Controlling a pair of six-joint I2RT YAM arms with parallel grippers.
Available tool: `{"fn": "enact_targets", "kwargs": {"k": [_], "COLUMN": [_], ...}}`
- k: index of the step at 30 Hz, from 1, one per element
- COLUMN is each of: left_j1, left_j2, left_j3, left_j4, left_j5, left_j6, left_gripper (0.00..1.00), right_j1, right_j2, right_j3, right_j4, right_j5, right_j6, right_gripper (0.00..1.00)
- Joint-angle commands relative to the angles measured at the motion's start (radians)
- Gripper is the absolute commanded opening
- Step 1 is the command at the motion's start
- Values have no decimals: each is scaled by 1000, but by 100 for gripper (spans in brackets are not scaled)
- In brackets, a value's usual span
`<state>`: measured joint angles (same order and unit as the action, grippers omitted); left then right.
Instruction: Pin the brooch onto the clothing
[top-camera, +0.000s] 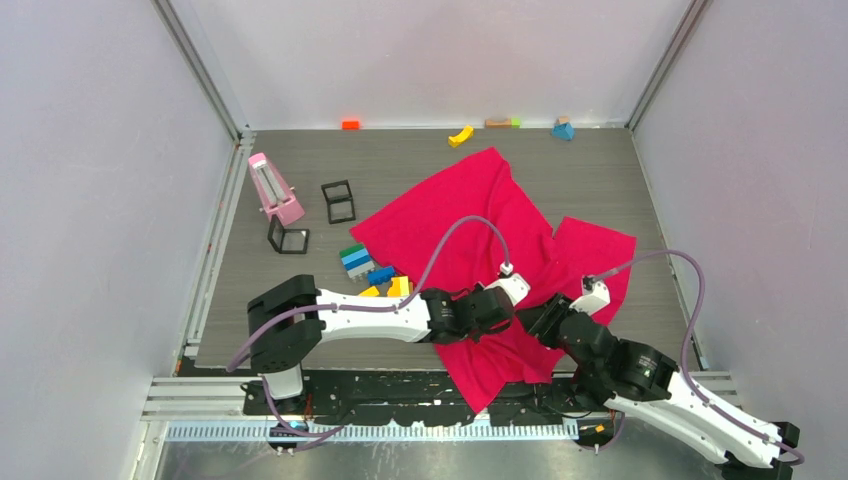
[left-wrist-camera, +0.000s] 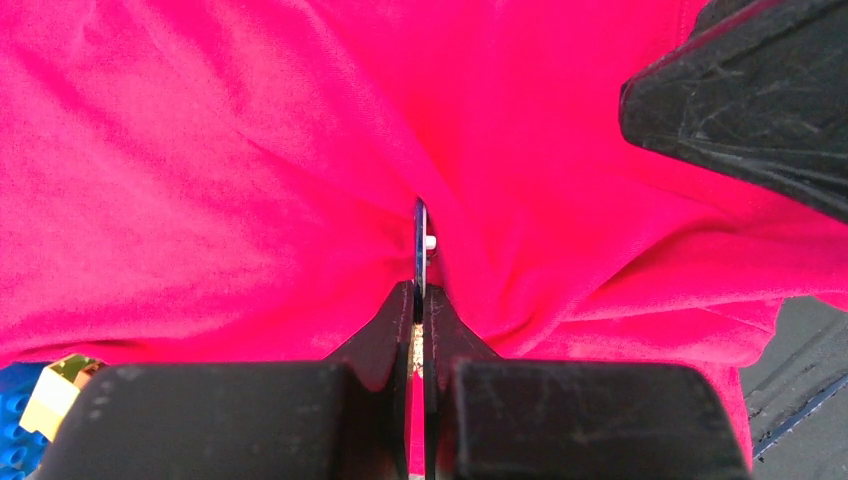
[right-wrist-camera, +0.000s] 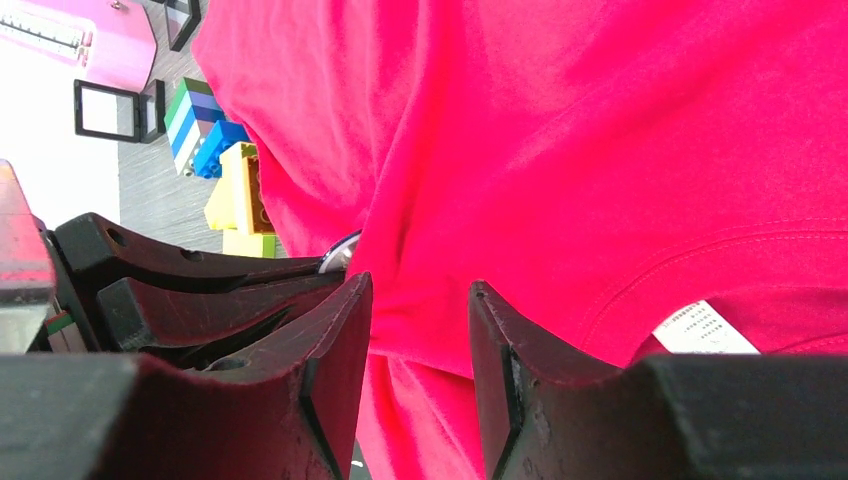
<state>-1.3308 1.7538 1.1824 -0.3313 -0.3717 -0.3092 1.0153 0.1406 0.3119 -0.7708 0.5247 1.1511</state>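
The left gripper (left-wrist-camera: 420, 298) is pinched fully together on the brooch (left-wrist-camera: 420, 238), a thin piece seen edge-on that sticks out just past its fingertips (its colour and shape cannot be told from this angle). The brooch's tip presses into the red shirt (left-wrist-camera: 200, 150), which puckers into folds around it. Close beside it, the right gripper (right-wrist-camera: 420, 290) stands partly open with a ridge of shirt cloth between its jaws; whether they touch the cloth is unclear. The white neck label (right-wrist-camera: 700, 328) lies beyond its right finger, and toy blocks (right-wrist-camera: 235, 190) sit off to its left. The brooch looks small, light and stiff, best held by its flat faces. The shirt is soft and limp, so it probably needs a pinched fold close beside the pin as backing.
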Motion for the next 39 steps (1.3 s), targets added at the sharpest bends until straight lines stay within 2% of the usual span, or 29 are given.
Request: {"fn": "enact_targets", "kwargs": {"k": [1, 20, 33, 39], "left_j1": [-11, -13, -10, 31], "left_j2": [4, -101, -168, -194], "left_j3": [54, 34, -4, -59], "left_j4": [-3, 149, 205, 216], "left_j5": [-13, 151, 148, 171], "left_j6": [27, -4, -90, -170], "left_gripper": [0, 0, 0, 0], "right_j1": [6, 6, 6, 6], "right_j2": [-45, -62, -71, -115], "right_j3": [14, -1, -12, -14], "right_j4": [-41, -63, -22, 5], "right_j5": [68, 64, 32, 7], "right_j6": [32, 49, 17, -21], "right_gripper": [46, 46, 47, 48]}}
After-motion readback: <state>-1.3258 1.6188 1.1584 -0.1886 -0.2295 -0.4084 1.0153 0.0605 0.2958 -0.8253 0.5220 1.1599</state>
